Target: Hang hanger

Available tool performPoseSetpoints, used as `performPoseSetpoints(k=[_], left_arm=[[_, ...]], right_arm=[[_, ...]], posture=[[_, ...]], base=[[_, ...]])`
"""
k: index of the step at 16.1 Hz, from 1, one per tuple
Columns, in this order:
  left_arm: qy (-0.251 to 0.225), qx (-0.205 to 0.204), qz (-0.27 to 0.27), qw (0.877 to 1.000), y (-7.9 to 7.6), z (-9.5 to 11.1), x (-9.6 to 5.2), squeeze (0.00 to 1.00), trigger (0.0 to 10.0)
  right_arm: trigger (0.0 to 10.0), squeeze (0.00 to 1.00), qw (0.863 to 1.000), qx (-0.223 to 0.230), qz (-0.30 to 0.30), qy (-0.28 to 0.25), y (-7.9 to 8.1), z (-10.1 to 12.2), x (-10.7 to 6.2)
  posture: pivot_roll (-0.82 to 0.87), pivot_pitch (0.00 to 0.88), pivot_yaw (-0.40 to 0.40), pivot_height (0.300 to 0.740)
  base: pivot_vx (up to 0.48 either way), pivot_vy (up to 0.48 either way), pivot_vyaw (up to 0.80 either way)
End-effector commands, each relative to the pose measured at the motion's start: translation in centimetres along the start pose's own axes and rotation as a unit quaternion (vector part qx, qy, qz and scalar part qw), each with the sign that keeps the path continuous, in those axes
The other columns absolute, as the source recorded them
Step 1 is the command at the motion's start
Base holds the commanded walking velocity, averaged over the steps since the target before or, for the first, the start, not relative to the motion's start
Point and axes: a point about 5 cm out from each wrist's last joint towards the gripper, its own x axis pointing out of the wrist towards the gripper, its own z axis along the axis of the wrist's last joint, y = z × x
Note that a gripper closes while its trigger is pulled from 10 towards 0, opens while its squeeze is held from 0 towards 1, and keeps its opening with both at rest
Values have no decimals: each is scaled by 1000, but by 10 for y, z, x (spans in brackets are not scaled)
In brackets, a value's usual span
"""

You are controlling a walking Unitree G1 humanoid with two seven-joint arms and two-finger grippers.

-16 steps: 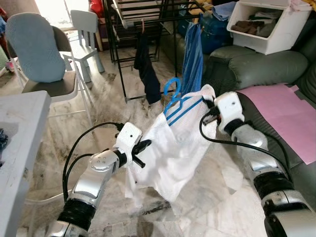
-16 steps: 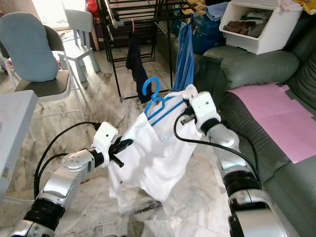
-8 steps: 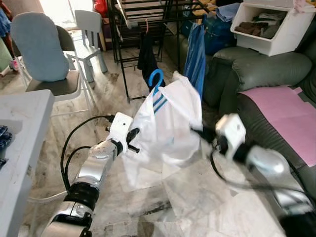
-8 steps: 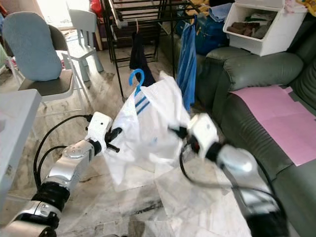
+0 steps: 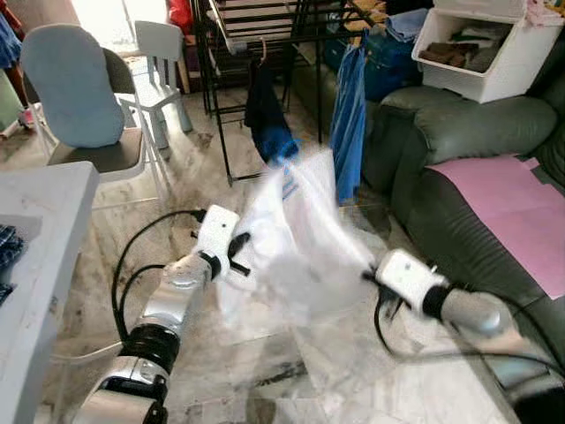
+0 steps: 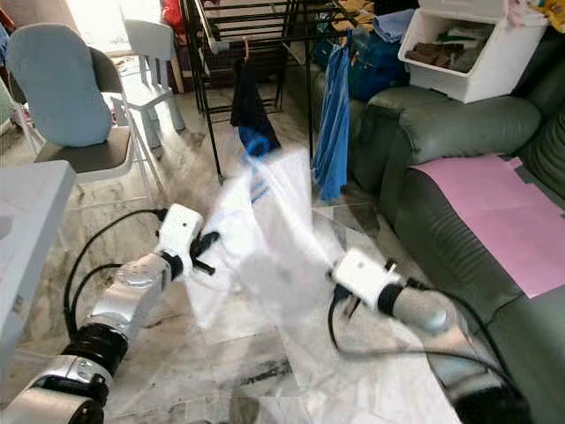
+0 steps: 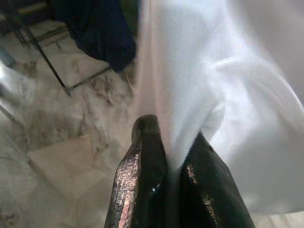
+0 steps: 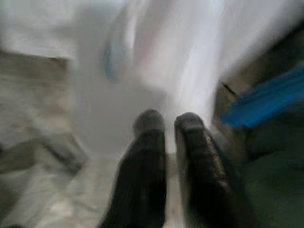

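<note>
Left gripper (image 7: 166,142) clamped on a fold of the white shirt (image 5: 296,247), cloth pinched between the two fingers (image 7: 142,156) in the left wrist view. Shirt smeared by blur, stretched over the marble floor (image 5: 265,371) between the two arms, its top edge reaching up toward the drying rack (image 5: 265,26). Blue hanger (image 6: 256,146) just a blurred hook at the shirt's top, close to the dark garment (image 5: 265,115) hanging from the rack; touching it or not, cannot tell.

Right gripper (image 8: 168,123) low and out in front of the sofa (image 5: 477,132), at the shirt's lower right edge. Fingers close together in the right wrist view, a narrow gap between them, white cloth just beyond the tips; holding cloth or not, cannot tell through the blur.

Blue cloth (image 5: 349,115) hanging from the rack beside the sofa arm. Pink sheet (image 5: 512,203) lying on the sofa seat. White bin (image 5: 485,53) with clothes on top of the sofa back. Chair (image 5: 79,106) with a pale blue cushion off to the left, beside a grey table (image 5: 35,230).
</note>
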Motion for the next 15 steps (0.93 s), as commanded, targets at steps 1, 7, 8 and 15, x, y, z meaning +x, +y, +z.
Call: performPoseSetpoints(k=[1, 7, 8, 15], left_arm=[[-61, 12, 13, 998, 14, 27, -2, 0, 0], [-75, 115, -99, 986, 14, 16, -18, 0, 0], [-70, 130, -116, 982, 15, 13, -21, 0, 0], [-22, 239, -262, 935, 16, -17, -50, 0, 0]], right_arm=[[10000, 1000, 1000, -6, -18, -5, -8, 1, 0], [10000, 1000, 992, -61, 60, -92, -27, 30, -9], [10000, 1000, 991, -69, 65, -96, -33, 33, -12], [10000, 1000, 979, -128, 131, -92, -76, 48, -28]], posture=[[-151, 0, 15, 740], [-155, 0, 11, 740], [-156, 0, 13, 740], [-152, 0, 11, 740]], base=[[0, 0, 0], [0, 0, 0], [0, 0, 0], [0, 0, 0]])
